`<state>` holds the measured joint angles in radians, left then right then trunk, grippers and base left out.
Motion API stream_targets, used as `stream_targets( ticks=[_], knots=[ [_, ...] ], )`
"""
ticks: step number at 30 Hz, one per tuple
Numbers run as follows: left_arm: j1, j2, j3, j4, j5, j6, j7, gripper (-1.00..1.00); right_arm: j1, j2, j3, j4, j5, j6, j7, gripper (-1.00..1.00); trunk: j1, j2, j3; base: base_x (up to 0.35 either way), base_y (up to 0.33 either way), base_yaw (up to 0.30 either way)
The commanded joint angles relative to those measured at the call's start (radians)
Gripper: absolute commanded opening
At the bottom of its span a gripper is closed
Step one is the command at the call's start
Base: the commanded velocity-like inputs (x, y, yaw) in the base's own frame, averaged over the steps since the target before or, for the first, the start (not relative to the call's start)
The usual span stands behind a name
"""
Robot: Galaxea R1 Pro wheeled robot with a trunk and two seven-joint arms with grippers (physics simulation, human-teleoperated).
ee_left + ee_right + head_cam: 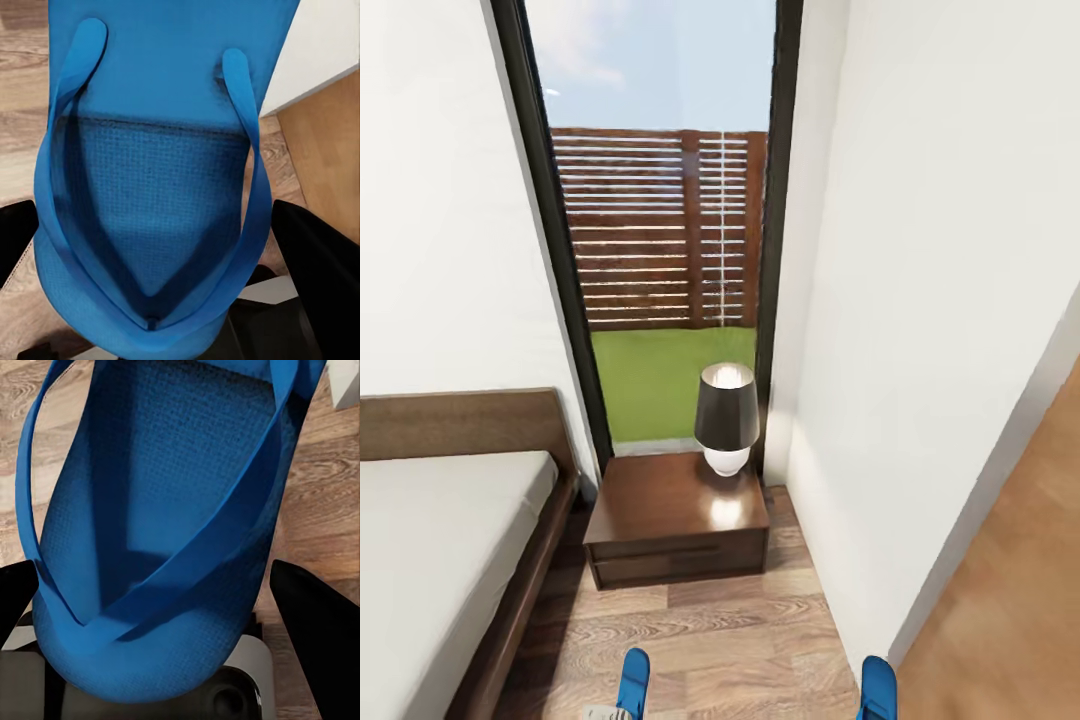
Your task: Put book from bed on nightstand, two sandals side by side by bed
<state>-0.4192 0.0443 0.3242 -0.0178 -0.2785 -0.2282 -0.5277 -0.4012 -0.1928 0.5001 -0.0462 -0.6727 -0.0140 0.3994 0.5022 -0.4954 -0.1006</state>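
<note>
One bright-blue sandal (pixel 161 150) is held between the black fingers (pixel 319 262) of my left gripper (pixel 165 251), which is shut on it. The other sandal (pixel 150 532) sits the same way in my shut right gripper (pixel 172 611). In the head view both sandals stand on end at the lower edge, the left-hand sandal (pixel 632 684) and the right-hand sandal (pixel 877 689). The bed (pixel 440 540) with its grey mattress lies at the left. A dark-brown nightstand (pixel 678 520) stands ahead beside it. The book is out of view.
A lamp (pixel 726 418) with a dark shade stands on the nightstand's far right corner. Behind it is a tall black-framed window (pixel 660 230). A white wall (pixel 920 350) closes in on the right. Wood-plank floor (pixel 700 640) runs between the bed and that wall.
</note>
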Motion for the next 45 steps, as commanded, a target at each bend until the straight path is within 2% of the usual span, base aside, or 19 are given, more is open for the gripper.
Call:
stream_targets(
  ticks=[1, 12, 27, 45],
  knots=[
    [-0.001, 0.0, 0.009, 0.001, -0.01, -0.005, -0.002, -1.0, -0.001, 0.0, 0.008, 0.0, -0.01, -0.001, 0.004, -1.0, 0.001, -0.002, -0.002, 0.285, 0.0, 0.192],
    [-0.001, 0.0, 0.009, 0.001, -0.01, -0.005, -0.002, -1.0, -0.001, 0.0, 0.008, 0.0, -0.008, -0.001, 0.004, -1.0, 0.001, -0.002, -0.002, 0.279, -0.008, 0.031],
    [-0.001, 0.0, 0.009, 0.001, -0.01, -0.005, -0.002, -1.0, -0.001, 0.0, 0.008, 0.0, -0.008, -0.001, 0.004, -1.0, 0.001, -0.002, -0.002, 0.218, -0.13, 0.004],
    [-0.001, 0.0, 0.009, 0.001, -0.01, -0.005, -0.002, -1.0, -0.001, 0.0, 0.008, 0.0, -0.01, -0.001, 0.004, -1.0, 0.001, -0.002, -0.002, 0.002, -0.002, 0.273]
  ],
)
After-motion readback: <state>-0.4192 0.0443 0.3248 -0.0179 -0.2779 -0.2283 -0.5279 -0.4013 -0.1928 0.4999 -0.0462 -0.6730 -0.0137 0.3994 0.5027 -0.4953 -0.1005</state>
